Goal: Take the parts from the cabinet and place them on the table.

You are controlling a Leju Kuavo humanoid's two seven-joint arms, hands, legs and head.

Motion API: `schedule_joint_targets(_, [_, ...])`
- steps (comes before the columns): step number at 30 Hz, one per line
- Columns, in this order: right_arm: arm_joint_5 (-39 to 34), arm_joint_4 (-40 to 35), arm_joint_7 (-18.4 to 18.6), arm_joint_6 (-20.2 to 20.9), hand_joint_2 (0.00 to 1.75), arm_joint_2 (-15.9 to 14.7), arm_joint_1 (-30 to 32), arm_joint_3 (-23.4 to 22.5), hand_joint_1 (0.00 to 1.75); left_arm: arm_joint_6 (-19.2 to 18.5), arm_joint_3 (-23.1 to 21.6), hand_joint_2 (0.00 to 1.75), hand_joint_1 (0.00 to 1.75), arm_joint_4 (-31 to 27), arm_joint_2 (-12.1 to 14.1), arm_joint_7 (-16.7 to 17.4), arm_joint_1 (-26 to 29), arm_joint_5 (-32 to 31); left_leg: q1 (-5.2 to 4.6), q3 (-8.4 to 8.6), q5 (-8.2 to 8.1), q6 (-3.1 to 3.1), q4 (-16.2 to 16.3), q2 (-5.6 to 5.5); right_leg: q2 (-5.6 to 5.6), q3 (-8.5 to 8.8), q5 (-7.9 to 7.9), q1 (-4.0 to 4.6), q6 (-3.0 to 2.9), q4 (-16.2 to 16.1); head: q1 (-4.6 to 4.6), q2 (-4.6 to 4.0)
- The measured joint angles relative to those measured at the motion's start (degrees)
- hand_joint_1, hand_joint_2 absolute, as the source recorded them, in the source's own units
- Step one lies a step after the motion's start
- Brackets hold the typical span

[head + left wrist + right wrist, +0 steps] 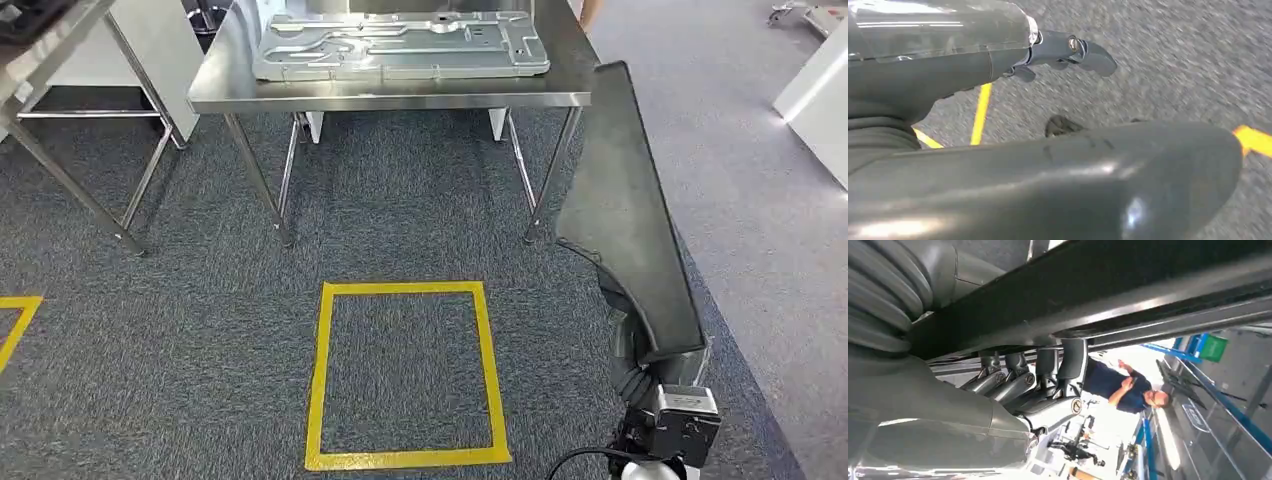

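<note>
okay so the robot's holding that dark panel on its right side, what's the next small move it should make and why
Probably step forward toward the steel table. The right hand holds the dark panel edge-up beside the body, the table stands beyond the yellow floor square, and a silver part already lies on it, so the panel seems too far to set down.

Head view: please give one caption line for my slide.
Right hand carries a dark panel toward the steel table holding a metal plate.
</note>
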Motion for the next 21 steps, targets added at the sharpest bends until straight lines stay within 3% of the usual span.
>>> schedule_joint_targets(1, [0.0, 0.1, 0.0, -0.5, 1.75, 0.0, -0.2, 0.2, 1.75, 0.1, 0.0, 0.0, 0.0, 0.0, 0.0, 0.0, -0.2, 0.2, 0.0, -0.02, -0.15, -0.23, -0.2, 0.07, 0.25, -0.24, -0.19, -0.11, -0.75, 0.1, -0.09, 0.02])
schedule_joint_targets(4, [0.0, 1.1, 0.1, -2.8, 1.75, -0.4, -1.7, 1.6, 1.75, 0.4, 0.0, 0.0, 0.0, 0.0, 0.0, 0.1, -0.4, 1.1, 0.1, 0.73, -0.54, -1.28, -0.8, 0.56, 0.74, 0.0, -0.37, -0.02, -2.09, -0.3, -0.11, 0.0])
schedule_joint_targets(5, [0.0, 1.4, 0.1, -2.9, 1.75, -0.4, -2.4, 2.2, 1.75, 0.5, 0.0, 0.0, 0.0, 0.0, 0.0, 0.1, -0.4, 1.4, 0.35, 0.75, -1.05, -1.49, 0.4, 0.32, 0.77, 0.43, -0.43, -0.15, -2.54, -0.6, -0.09, 0.0])
schedule_joint_targets(6, [0.1, 1.7, 0.1, -2.9, 1.75, -0.5, -3.2, 2.8, 1.75, 0.5, 0.0, 0.0, 0.0, 0.0, -0.1, 0.2, -0.4, 1.6, 0.33, -0.76, -2.61, -1.52, 3.4, 0.23, 0.8, 0.68, -0.66, -0.15, -2.91, -0.6, -0.11, 0.0])
schedule_joint_targets(8, [0.5, 2.5, 0.2, -2.9, 1.75, -0.8, -4.1, 4.1, 1.75, 0.6, 0.0, 0.0, 0.0, 0.0, -0.1, 0.1, -0.6, 1.9, 0.33, -6.48, -6.86, -1.67, 13.5, 0.22, 0.78, 1.18, -1.16, 0.16, -3.45, -0.6, -0.11, 0.0])
schedule_joint_targets(9, [1.1, 3.0, 0.2, -2.8, 1.75, -1.0, -4.5, 4.5, 1.75, 0.6, 0.0, 0.0, 0.0, 0.0, -0.1, 0.1, -0.6, 2.1, 0.33, -9.24, -7.78, -1.64, 17.7, 0.23, 0.81, 1.44, -1.44, 0.36, -3.62, -0.6, -0.11, 0.0])
schedule_joint_targets(10, [1.5, 3.4, 0.4, -2.8, 1.75, -1.2, -4.7, 4.9, 1.75, 0.7, 0.0, 0.0, 0.0, 0.0, -0.1, 0.1, -0.5, 2.2, 0.32, -10.82, -7.28, -1.48, 19.3, 0.22, 0.89, 1.79, -1.71, 0.54, -3.68, -0.6, -0.11, 0.0])
schedule_joint_targets(11, [1.9, 3.8, 0.8, -2.8, 1.75, -1.3, -5.0, 5.2, 1.75, 0.7, 0.0, 0.0, 0.0, 0.0, -0.1, 0.1, -0.4, 2.3, 0.26, -11.07, -5.18, -1.23, 18.0, 0.21, 1.02, 2.25, -2.04, 0.7, -3.71, -0.6, -0.11, 0.0])
schedule_joint_targets(12, [2.4, 4.3, 1.3, -2.7, 1.75, -1.4, -5.5, 5.4, 1.75, 0.7, 0.0, 0.0, 0.0, 0.0, -0.1, 0.2, -0.4, 2.5, 0.13, -10.01, -1.88, -0.83, 14.2, 0.18, 1.14, 2.86, -2.4, 0.89, -3.73, -0.6, -0.11, 0.0])
schedule_joint_targets(14, [3.4, 5.2, 2.2, -1.9, 1.75, -1.5, -7.2, 5.7, 1.75, 0.7, 0.0, 0.0, 0.0, 0.0, 0.0, 0.3, -0.4, 2.6, -0.53, -6.39, 4.67, 0.47, 3.9, 0.06, 1.34, 3.94, -3.17, 1.08, -3.66, -0.7, -0.11, 0.0])
schedule_joint_targets(15, [3.9, 6.2, 2.6, -1.3, 1.75, -1.8, -8.3, 5.7, 1.75, 0.7, 0.0, 0.0, 0.0, 0.1, 0.4, 0.5, -0.2, 2.6, -0.9, -5.65, 4.02, 1.33, 2.7, -0.05, 1.32, 3.96, -3.47, 1.27, -3.37, -0.6, -0.04, 0.0])
schedule_joint_targets(16, [4.2, 6.8, 3.0, -1.0, 1.75, -2.1, -9.5, 5.7, 1.75, 0.7, 0.0, 0.0, 0.0, 0.0, 0.1, 0.5, -0.4, 2.6, -1.03, -5.58, 4.14, 1.14, 1.5, -0.02, 1.66, 3.65, -3.46, 1.19, -3.07, -0.5, -0.11, 0.0])
schedule_joint_targets(18, [4.9, 8.5, 4.0, 0.0, 1.75, -3.1, -11.9, 5.7, 1.75, 0.6, 0.0, 0.0, 0.0, 0.0, 0.2, 0.7, -0.7, 2.5, -1.39, -5.72, 4.09, 1.35, 1.5, -0.07, 1.6, 3.59, -3.36, 0.62, -2.34, -1.0, -0.11, 0.0])
schedule_joint_targets(19, [5.1, 9.2, 4.4, 0.5, 1.75, -3.7, -13.5, 5.6, 1.75, 0.5, 0.0, 0.0, 0.0, 0.0, 0.2, 0.7, -0.7, 2.5, -1.3, -5.44, 4.18, 1.49, 0.9, -0.05, 1.59, 3.89, -3.41, 0.76, -2.03, -1.3, -0.09, 0.0])
schedule_joint_targets(20, [5.1, 10.0, 4.9, 1.0, 1.75, -4.7, -15.4, 5.4, 1.75, 0.4, 0.0, 0.0, 0.0, 0.0, 0.1, 0.6, -0.8, 2.6, -0.53, -4.51, 4.63, 1.6, -0.3, 0.01, 1.36, 4.04, -3.66, 0.75, -1.62, -0.8, -0.06, 0.0])
schedule_joint_targets(21, [4.8, 10.9, 5.0, 1.7, 1.75, -5.4, -17.5, 5.2, 1.75, 0.4, 0.0, 0.0, 0.0, 0.0, 0.1, 0.6, -0.8, 2.6, -0.45, -4.04, 4.54, 1.82, -0.8, -0.01, 1.15, 3.13, -4.51, 0.86, -1.28, 1.2, -0.05, 0.0])
